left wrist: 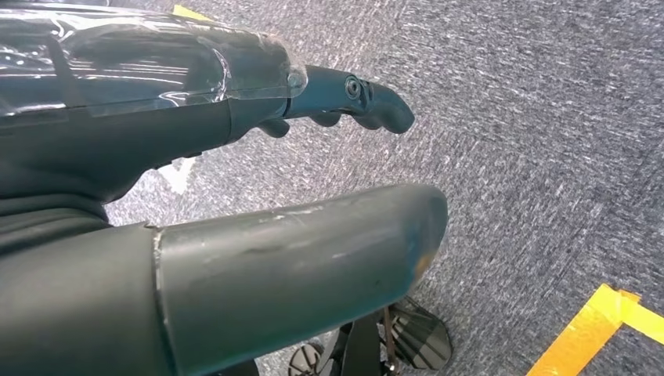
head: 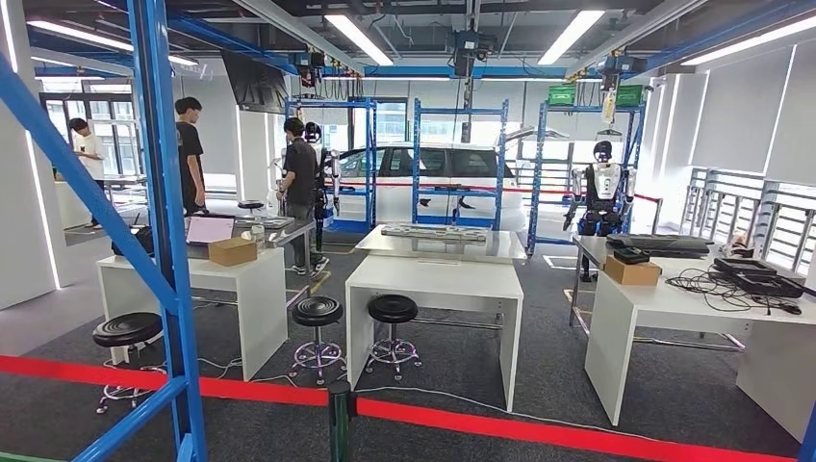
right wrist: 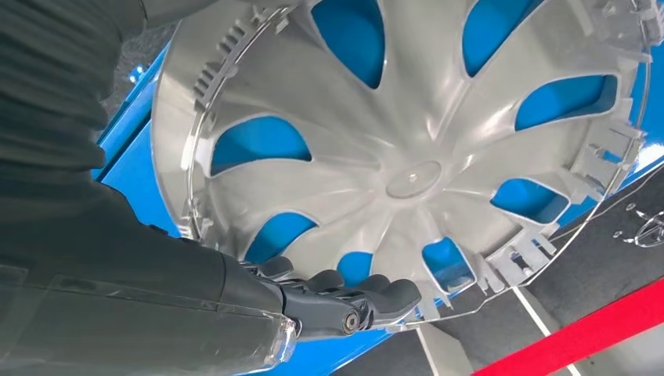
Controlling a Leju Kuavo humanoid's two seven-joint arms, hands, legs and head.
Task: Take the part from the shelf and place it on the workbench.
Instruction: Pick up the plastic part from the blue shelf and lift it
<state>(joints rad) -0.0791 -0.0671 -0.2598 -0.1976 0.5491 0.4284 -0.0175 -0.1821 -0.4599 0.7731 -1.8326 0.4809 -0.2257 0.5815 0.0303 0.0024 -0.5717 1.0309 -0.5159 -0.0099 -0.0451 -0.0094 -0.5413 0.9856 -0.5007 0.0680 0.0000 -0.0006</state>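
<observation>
The part is a silver wheel cover (right wrist: 407,180) with curved spokes, seen close up in the right wrist view. My right hand (right wrist: 337,301) is open at the rim, not yet holding it, dark fingers stretched out in front of the edge. Blue shelf surface (right wrist: 133,164) shows through its openings and beside it. In the left wrist view my left hand (left wrist: 196,141) hangs over grey carpet with nothing in it, its thumb (left wrist: 297,266) apart from the fingers. The blue shelf frame (head: 159,192) stands at the left in the head view. A white workbench (head: 433,279) stands ahead in the middle of the room.
Red barrier tape (head: 539,428) runs across the floor between me and the benches. Black stools (head: 318,313) stand by the white tables. Several people (head: 298,178) stand at the back left, another robot (head: 603,192) at the back right, a white car (head: 452,178) behind.
</observation>
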